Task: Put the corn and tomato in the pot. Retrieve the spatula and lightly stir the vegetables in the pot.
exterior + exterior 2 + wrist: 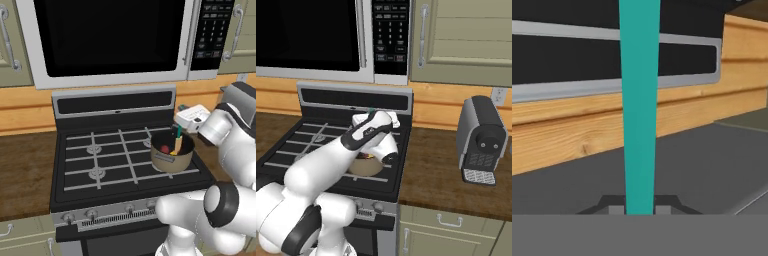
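With jaws pinching the spatula (639, 100) handle, blade down in the pot (171, 155) beside tomato (164, 149) and corn (176, 148), stirring step; next likely small gentle circles

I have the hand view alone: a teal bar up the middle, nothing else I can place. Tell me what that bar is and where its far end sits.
Observer: It is the spatula handle; the blade end stands inside the pot, seen from the left base view.
Operator: Report what else is in the pot.
Observer: The tomato lies at the pot's left side, and the yellow corn sits by the blade.
Operator: Say where the pot stands.
Observer: On the stove's right side, toward the front.
Operator: Name what is on the counter to the right.
Observer: A grey coffee machine, apart from the stove.
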